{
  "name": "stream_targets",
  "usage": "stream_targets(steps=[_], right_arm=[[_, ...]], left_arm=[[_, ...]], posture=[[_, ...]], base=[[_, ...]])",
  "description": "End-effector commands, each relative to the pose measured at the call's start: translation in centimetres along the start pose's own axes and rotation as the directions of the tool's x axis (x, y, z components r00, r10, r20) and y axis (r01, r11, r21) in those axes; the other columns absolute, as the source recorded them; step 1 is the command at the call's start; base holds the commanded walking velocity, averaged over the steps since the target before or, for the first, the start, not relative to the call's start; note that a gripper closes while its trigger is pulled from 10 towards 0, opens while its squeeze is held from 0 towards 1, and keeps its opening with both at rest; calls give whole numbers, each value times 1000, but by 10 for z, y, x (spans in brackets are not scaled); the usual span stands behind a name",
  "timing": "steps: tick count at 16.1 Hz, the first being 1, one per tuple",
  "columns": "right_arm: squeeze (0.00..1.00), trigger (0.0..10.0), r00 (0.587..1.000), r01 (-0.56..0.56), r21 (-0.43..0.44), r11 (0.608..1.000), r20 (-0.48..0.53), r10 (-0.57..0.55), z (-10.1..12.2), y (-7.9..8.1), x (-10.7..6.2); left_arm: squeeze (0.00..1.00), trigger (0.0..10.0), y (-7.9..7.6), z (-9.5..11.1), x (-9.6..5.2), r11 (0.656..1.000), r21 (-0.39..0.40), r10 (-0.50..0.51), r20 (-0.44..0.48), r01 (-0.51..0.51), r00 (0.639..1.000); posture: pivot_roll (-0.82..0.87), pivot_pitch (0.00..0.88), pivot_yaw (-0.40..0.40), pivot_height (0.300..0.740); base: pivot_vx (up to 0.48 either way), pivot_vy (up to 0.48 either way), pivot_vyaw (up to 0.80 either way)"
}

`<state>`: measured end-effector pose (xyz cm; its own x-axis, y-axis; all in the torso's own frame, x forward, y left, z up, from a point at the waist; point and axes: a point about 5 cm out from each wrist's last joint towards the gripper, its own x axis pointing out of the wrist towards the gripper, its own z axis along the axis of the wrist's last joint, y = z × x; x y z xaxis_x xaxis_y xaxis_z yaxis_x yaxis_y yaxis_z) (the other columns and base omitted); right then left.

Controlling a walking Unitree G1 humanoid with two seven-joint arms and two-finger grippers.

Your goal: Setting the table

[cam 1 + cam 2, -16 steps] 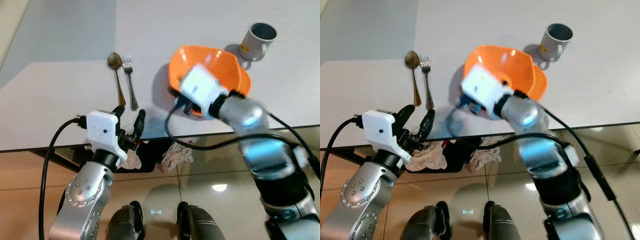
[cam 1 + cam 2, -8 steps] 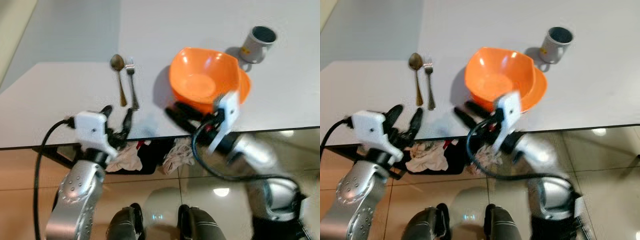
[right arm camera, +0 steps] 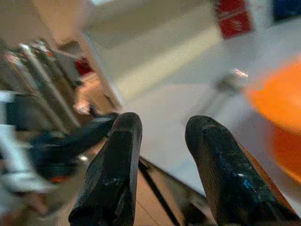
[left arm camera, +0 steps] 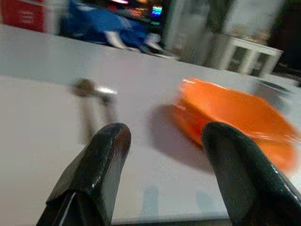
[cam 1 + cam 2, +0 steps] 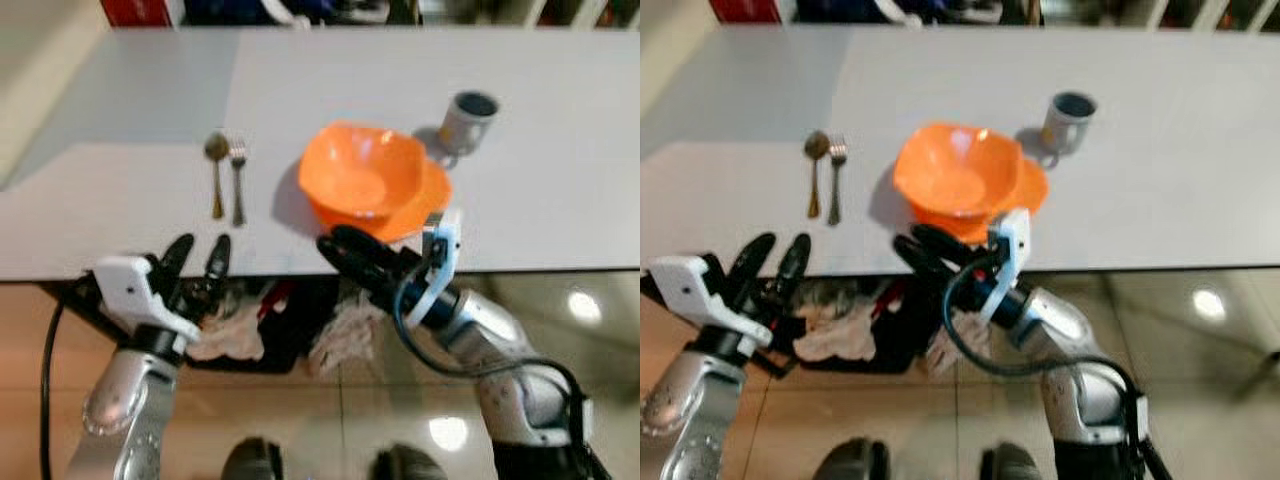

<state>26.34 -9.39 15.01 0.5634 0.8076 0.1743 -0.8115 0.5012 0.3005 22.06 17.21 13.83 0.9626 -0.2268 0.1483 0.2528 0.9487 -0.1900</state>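
Bowl [image 5: 365, 181] sits on the worktop [image 5: 140, 190], spoon [image 5: 216, 168] and fork [image 5: 238, 176] left of it, mug [image 5: 468, 117] far right. I see my left hand [image 5: 197, 258] and right hand [image 5: 342, 250] released at the near edge.

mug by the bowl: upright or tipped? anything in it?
Upright. The mug stands on its base on the table, dark open mouth facing up, just beyond the orange bowl. Its contents cannot be told; the inside is dark.

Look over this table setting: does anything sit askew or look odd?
The orange bowl sits off-centre on the orange plate, overhanging its left side. Spoon and fork lie parallel.
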Motion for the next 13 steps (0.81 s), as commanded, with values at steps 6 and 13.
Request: stream_targets(steps=[6,13], right_arm=[[0,10000,893,388,22,921,-256,-370,-74,-69,-74],[0,10000,350,705,-313,636,-627,-697,-161,-83,-159]], left_arm=[[0,10000,-9,-77,-31,980,-103,-196,-304,172,932],[0,10000,68,-170,-89,977,-45,118,-692,-207,712]], posture=[[-97,90,52,740],[-115,94,51,740]], base=[[0,-426,0],[0,-427,0]])
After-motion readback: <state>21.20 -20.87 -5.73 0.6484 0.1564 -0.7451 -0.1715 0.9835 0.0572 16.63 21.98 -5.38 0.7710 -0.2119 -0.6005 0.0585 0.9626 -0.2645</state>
